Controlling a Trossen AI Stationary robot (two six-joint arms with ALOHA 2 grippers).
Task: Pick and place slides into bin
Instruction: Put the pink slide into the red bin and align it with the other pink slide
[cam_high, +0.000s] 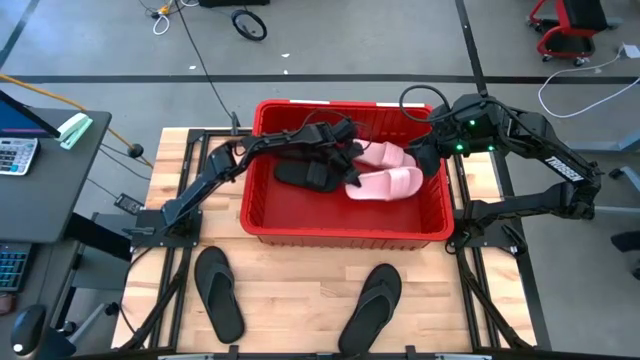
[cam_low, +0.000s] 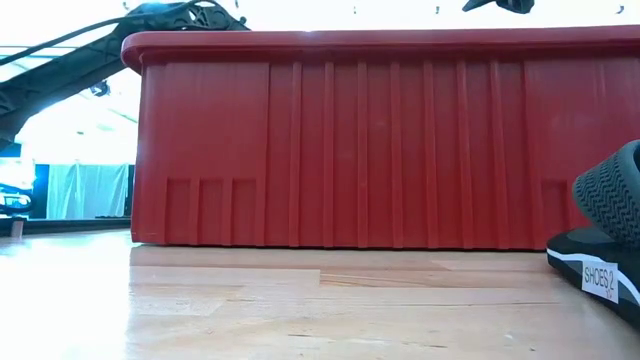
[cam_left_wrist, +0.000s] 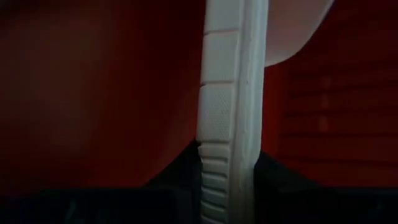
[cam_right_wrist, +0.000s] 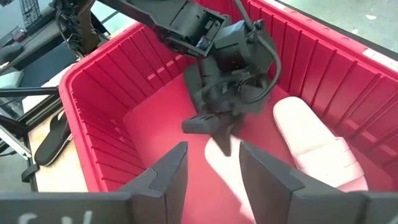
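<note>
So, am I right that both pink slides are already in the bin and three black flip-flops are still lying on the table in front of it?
Not quite: two, not three. The high view shows the pink slides in the bin and only two black flip-flops on the table in front.

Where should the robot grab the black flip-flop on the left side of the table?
Probably from straight above, pinching the strap of the left flip-flop. It lies flat, sole down on the table, so the strap seems the highest part. The thick sole's edges stand well up from the wood.
</note>
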